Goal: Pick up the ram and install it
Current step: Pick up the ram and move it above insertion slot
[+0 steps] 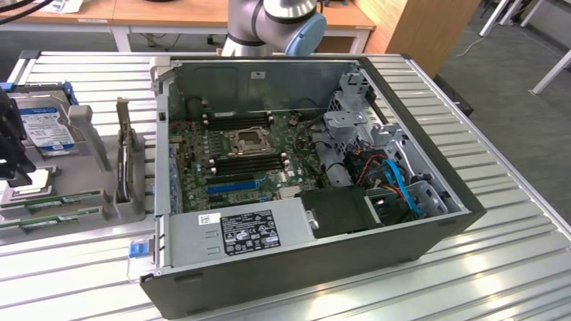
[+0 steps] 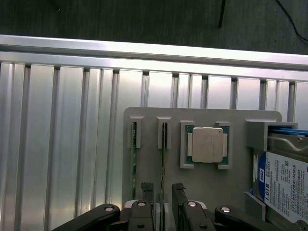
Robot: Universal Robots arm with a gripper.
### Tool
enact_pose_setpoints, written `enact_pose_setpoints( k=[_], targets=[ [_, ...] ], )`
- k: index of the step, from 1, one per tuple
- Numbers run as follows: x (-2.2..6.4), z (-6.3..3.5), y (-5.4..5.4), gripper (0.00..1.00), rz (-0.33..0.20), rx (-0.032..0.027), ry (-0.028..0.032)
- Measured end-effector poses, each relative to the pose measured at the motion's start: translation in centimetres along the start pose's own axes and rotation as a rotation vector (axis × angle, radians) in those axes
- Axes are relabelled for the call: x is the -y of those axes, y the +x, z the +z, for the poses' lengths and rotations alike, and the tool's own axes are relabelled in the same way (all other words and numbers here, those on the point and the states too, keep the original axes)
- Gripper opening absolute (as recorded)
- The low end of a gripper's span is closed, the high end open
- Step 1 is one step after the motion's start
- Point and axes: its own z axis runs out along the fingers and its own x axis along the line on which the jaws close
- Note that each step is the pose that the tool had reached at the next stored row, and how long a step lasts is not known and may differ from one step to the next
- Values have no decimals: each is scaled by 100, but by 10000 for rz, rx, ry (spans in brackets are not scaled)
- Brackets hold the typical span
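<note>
While the ram (image 2: 163,161) sits in its tray (image 2: 147,115), the hand (image 2: 162,192) hovers open.

**Desk:** What colours did your feed carry?

**Operator:** I saw a silver, ribbed table (image 1: 499,281) under a dark grey computer case (image 1: 357,267). Its motherboard (image 1: 200,170) was green, with one blue slot (image 1: 234,184). The power supply (image 1: 237,234) was pale grey with a black-and-white label. The cables (image 1: 403,190) were blue and orange.

**Desk:** And the holder?

**Operator:** The holder (image 2: 202,115) was plain grey. On my wrist view the ram (image 2: 134,168) showed green and the processor (image 2: 207,145) silver on green. The hard drive (image 2: 284,183) wore a white label with blue.
</note>
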Motion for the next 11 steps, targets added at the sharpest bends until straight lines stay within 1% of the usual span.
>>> enact_pose_setpoints(
  k=[11],
  targets=[
    [2,113,1,29,0,-1,-1]
  ],
)
